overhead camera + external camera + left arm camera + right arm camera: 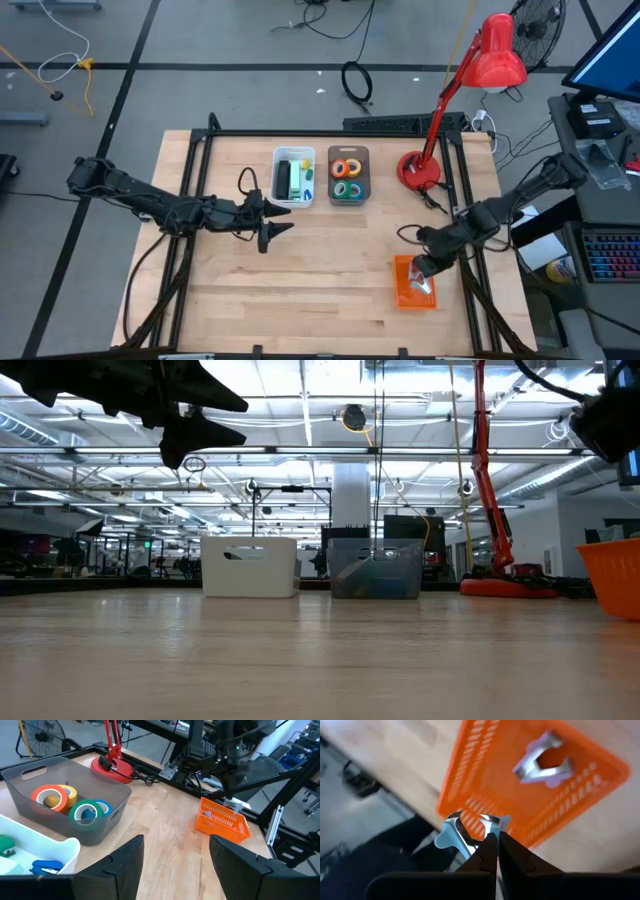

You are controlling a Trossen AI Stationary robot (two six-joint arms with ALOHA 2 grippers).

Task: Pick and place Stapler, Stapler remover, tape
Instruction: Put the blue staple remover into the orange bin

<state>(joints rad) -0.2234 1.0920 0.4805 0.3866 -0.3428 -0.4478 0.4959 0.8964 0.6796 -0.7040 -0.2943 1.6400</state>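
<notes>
Right gripper [492,837] pinching a silver staple remover [465,832] over the orange basket [485,780], another remover [542,760] lying inside, left gripper [272,228] hanging part open, holding nothing

On the table [330,290], two bins sit side by side toward the far edge: the left bin [293,177] holds a stapler [284,178], and the right bin [348,176], just beside it, holds the four tape rolls [347,179]. Right of these bins stands a desk lamp [420,170] at the far right corner, and nearer the front right lies a basket [415,283] with one staple remover [543,758] inside. The left gripper [272,227] hangs in front of the left bin, apart from it, while the right gripper [423,270] is over the basket's far edge, holding a second staple remover [470,831] above the basket
</notes>
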